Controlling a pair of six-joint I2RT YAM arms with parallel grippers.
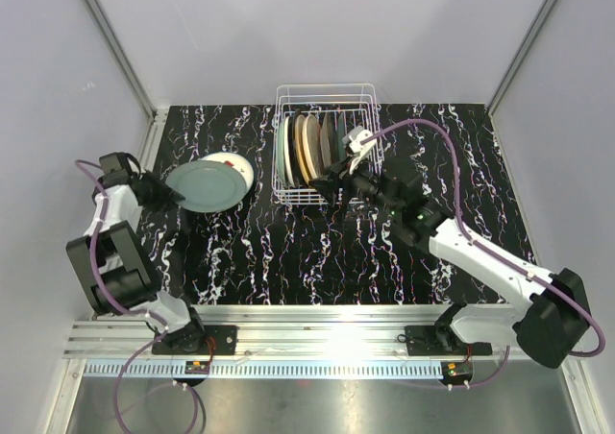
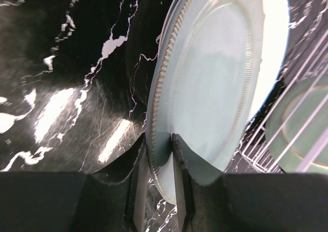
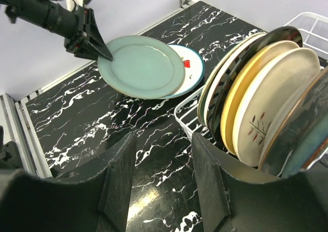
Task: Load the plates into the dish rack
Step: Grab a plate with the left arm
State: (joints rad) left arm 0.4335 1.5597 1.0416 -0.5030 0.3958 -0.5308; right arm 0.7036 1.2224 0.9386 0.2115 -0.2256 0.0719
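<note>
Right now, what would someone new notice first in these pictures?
The left pincer clamps the rim of a pale green plate on the left, partly over a white plate. In the far middle, the wire dish rack is packed with plates standing on edge, the right pincer open just in front.

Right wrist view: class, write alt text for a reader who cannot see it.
The left gripper holds a pale green plate by its rim over a white plate on the black table. At right, plates stand on edge in the dish rack; the right gripper is open.
</note>
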